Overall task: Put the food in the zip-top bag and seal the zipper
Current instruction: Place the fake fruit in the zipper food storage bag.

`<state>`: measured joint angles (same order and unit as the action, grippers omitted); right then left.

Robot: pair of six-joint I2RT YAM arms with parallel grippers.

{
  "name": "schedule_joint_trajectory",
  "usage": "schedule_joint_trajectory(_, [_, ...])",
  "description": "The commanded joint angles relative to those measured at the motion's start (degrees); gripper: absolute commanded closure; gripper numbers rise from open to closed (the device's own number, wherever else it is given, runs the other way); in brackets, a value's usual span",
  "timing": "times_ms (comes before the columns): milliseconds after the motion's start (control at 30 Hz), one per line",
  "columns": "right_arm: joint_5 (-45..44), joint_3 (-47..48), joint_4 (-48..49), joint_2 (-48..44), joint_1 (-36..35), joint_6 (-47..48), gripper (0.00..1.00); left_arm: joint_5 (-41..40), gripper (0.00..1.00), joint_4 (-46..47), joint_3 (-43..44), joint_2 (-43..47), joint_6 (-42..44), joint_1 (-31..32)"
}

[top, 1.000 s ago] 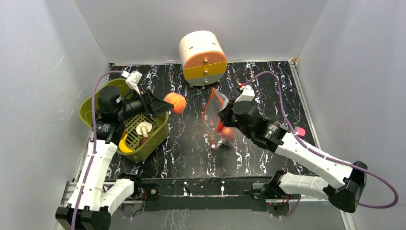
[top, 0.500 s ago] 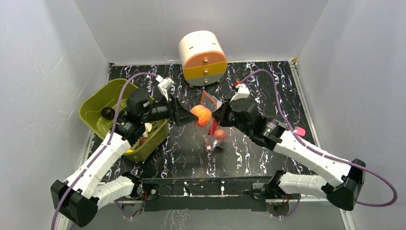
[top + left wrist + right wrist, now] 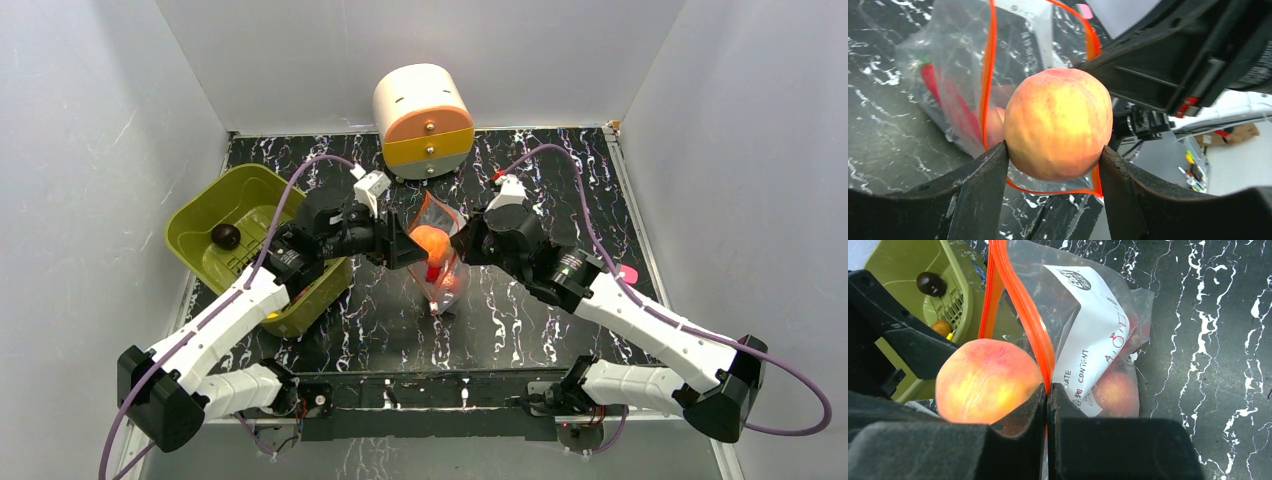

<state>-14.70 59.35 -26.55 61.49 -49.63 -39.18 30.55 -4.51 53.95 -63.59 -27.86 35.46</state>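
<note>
The left gripper (image 3: 1053, 150) pinches a peach-coloured toy fruit (image 3: 1058, 122) between its two fingers, one pad on each side of the ball, and holds it off the table (image 3: 540, 330) right at the open mouth of the zip-top bag (image 3: 1088, 315). The right gripper (image 3: 1047, 390) is pressed together on the bag's top edge, nipping the red-orange zipper (image 3: 1023, 307) and holding the pouch upright near the middle of the black marbled surface. From the left wrist the zipper strip makes a loop behind and below the fruit, so the mouth gapes open – whether the fruit has passed the rim I cannot tell. Inside the clear pouch lie a pink-red round fruit (image 3: 1115, 390) and a red piece (image 3: 930, 80), low down. The olive-green basket (image 3: 215, 205) sits to the left with a dark purple ball (image 3: 226, 236) in it – well apart from the bag.
</note>
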Motion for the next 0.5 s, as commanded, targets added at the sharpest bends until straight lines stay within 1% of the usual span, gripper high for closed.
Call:
schedule_joint_trajectory(0, [5.41,1.12,7.04,-2.87,-1.01,-0.64,1.00,-7.61,0.81,-5.05,2.47,-1.78,3.77,1.58])
schedule_joint_trajectory(200, [7.44,0.75,8.67,-1.99,-1.01,-0.62,1.00,-12.96,0.81,-9.89,5.31,-4.12,5.11,3.35])
schedule_joint_trajectory(233, [7.96,0.87,8.88,-1.44,-1.01,-0.84,1.00,-12.88,0.78,-10.38,6.18,-4.27,4.53,3.61])
schedule_joint_trajectory(267, [7.98,0.91,8.88,-1.26,-1.06,-1.19,1.00,-11.59,0.68,-10.47,6.77,-4.19,3.90,3.81])
schedule_joint_trajectory(333, [6.00,0.32,8.54,-1.76,-1.01,-2.03,1.00,-9.74,0.52,-7.71,5.85,-2.43,2.33,3.92])
schedule_joint_trajectory(400, [4.90,-1.02,9.12,-2.81,-1.02,-2.64,1.00,-10.02,0.43,-6.17,4.70,-0.46,2.34,3.91])
schedule_joint_trajectory(467, [4.39,-1.73,9.15,-3.88,-0.96,-3.01,1.00,-11.83,0.36,-6.98,4.82,0.85,2.72,3.91])
